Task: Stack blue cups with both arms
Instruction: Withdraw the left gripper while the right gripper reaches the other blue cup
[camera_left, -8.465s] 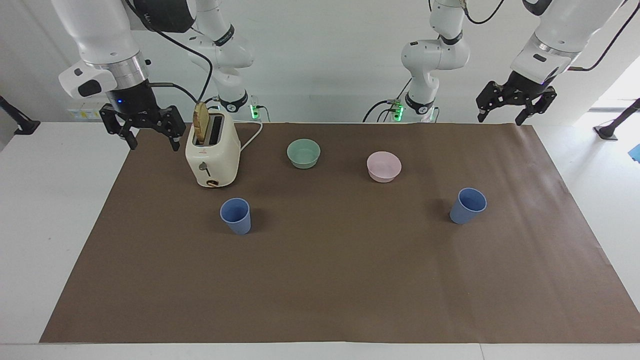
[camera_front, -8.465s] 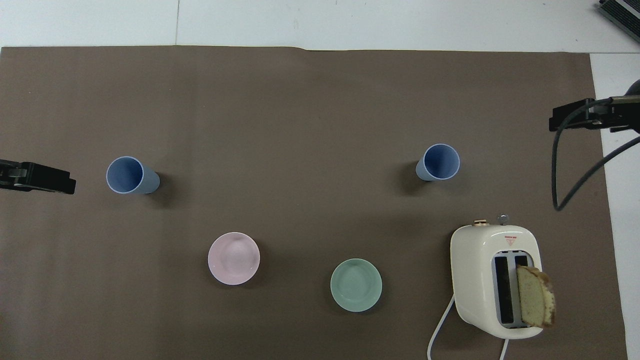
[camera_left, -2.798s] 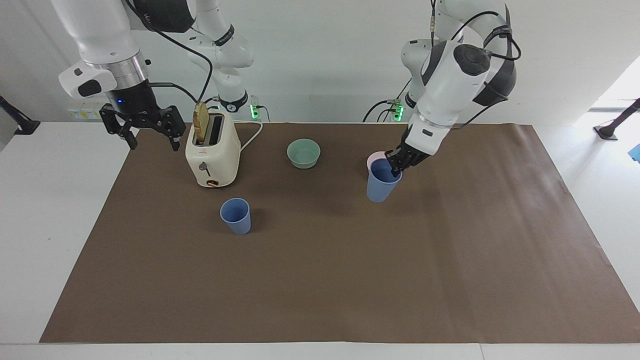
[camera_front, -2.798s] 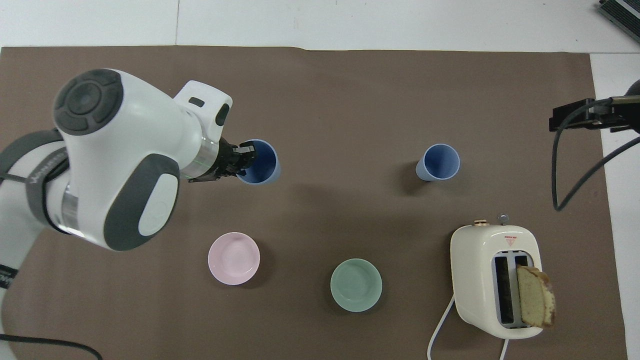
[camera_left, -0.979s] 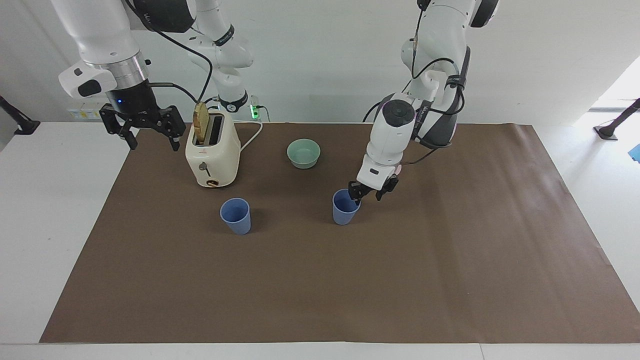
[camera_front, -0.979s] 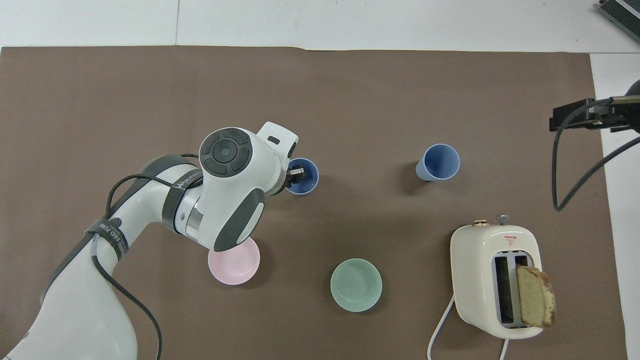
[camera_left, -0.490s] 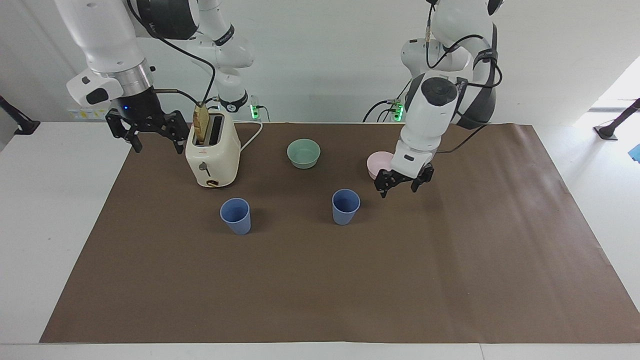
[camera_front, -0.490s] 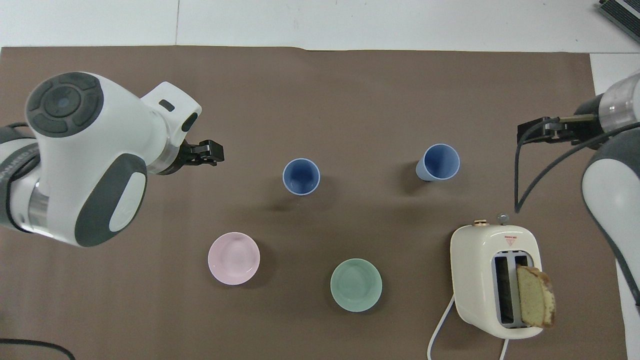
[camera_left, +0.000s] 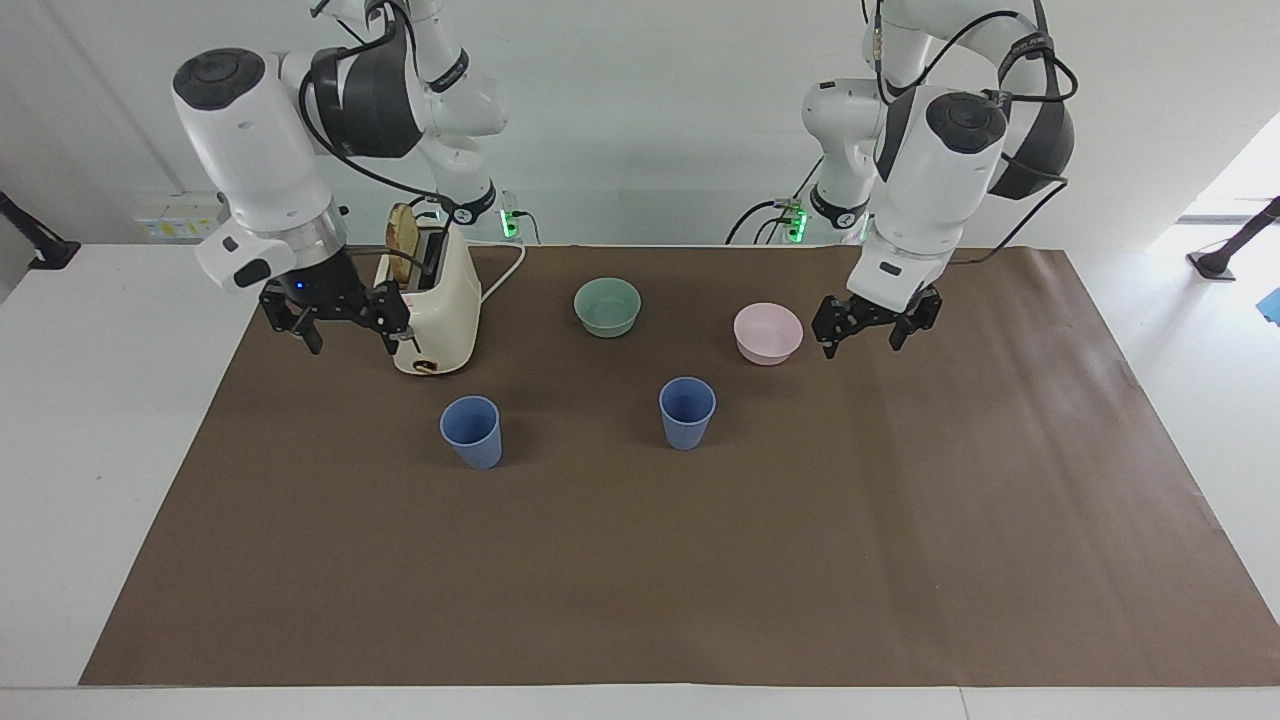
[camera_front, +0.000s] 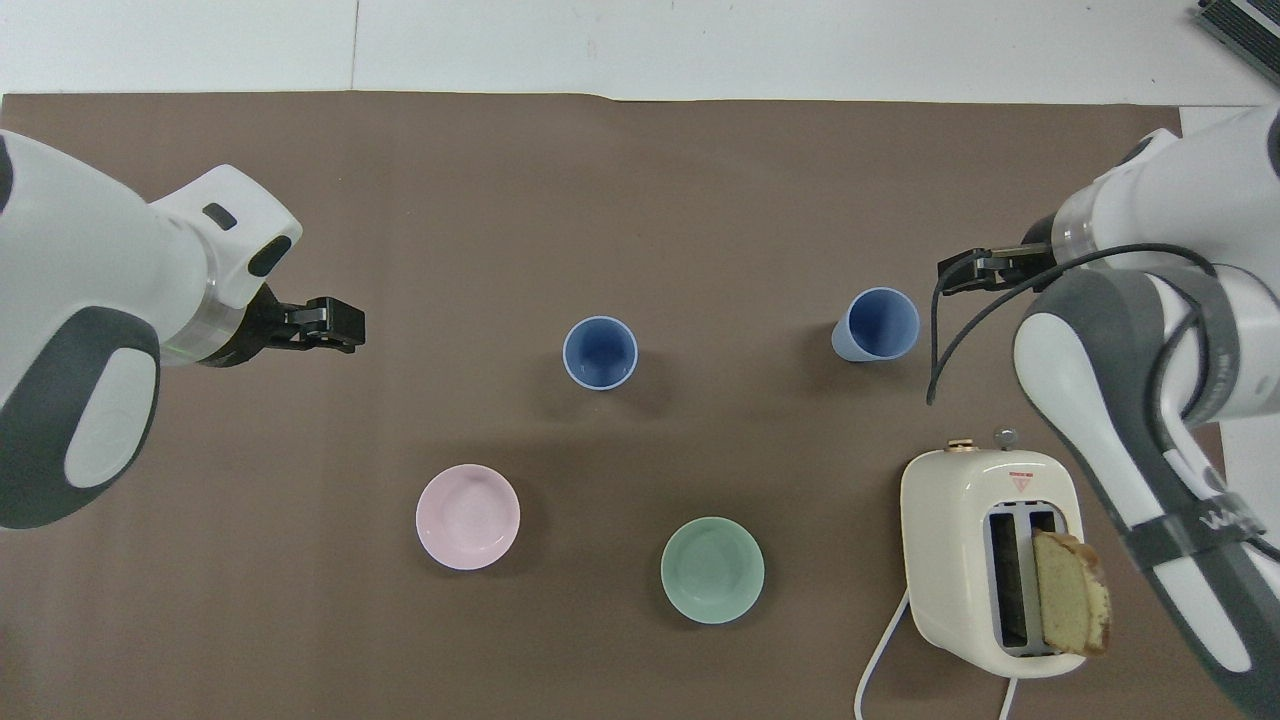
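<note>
left end effector (camera_left: 868, 332) and right end effector (camera_left: 342, 322) both apart, apparently empty. cups (camera_left: 687, 412) (camera_left: 471, 431) upright, well apart on bench; stacking not yet done.

The 2 blue cups (camera_left: 470, 432) (camera_left: 687, 413) look like matt plastic, as do the green bowl (camera_left: 607, 306) and pink bowl (camera_left: 767, 333). The toaster (camera_left: 432, 310) has a glossy cream shell. A matt brown paper sheet (camera_left: 700, 560) covers the smooth white bench (camera_left: 90, 420). Both arms (camera_left: 255, 170) (camera_left: 930, 180) have glossy white casings.
</note>
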